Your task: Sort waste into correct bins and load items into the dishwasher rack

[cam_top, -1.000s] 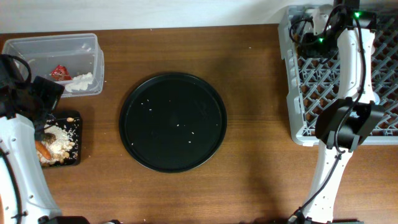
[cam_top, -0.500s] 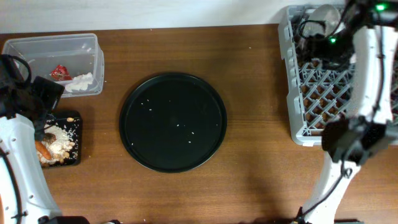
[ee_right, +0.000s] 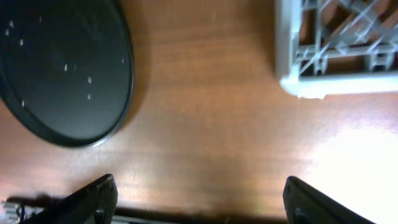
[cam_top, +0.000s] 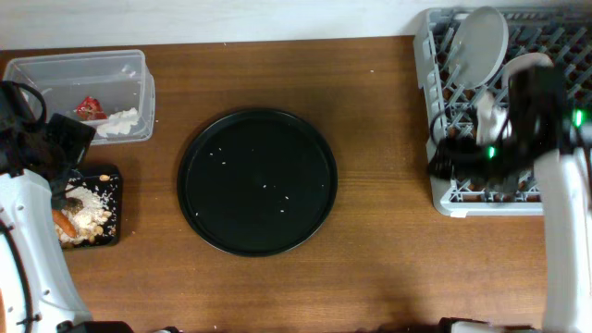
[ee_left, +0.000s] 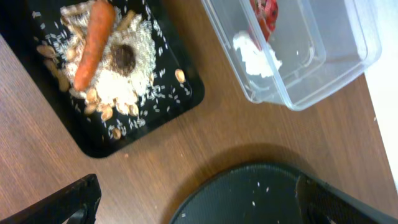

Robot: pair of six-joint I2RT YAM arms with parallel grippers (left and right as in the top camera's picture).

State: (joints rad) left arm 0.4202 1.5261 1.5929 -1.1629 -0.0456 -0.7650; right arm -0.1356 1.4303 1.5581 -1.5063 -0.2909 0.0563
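The clear tub (cam_top: 55, 69) at the far left holds the red wrapper (cam_top: 90, 108) and white tissue (cam_top: 120, 122). The black rectangular tray (cam_top: 113, 176) in front of it holds rice crumbs (ee_left: 124, 87), the carrot (ee_left: 93, 40) and the brown lump (ee_left: 123, 57). The grey rack (cam_top: 444, 199) at the right holds the pale plate (cam_top: 483, 42) upright and the bowl (cam_top: 529, 67). My left gripper (ee_left: 199, 205) is open and empty, above the table between the bins and the round tray. My right gripper (ee_right: 199, 199) is open and empty over the table by the rack's front left corner (ee_right: 329, 56). Cup and chopsticks are out of view.
The large round black tray (cam_top: 257, 180) lies mid-table with a few rice grains on it. It also shows in the right wrist view (ee_right: 56, 68) and the left wrist view (ee_left: 267, 199). My right arm (cam_top: 518, 139) lies over the rack's front part.
My right arm has drawn back from the rack's far end toward its front, uncovering the plate and bowl standing in the rack. The left arm has not moved.
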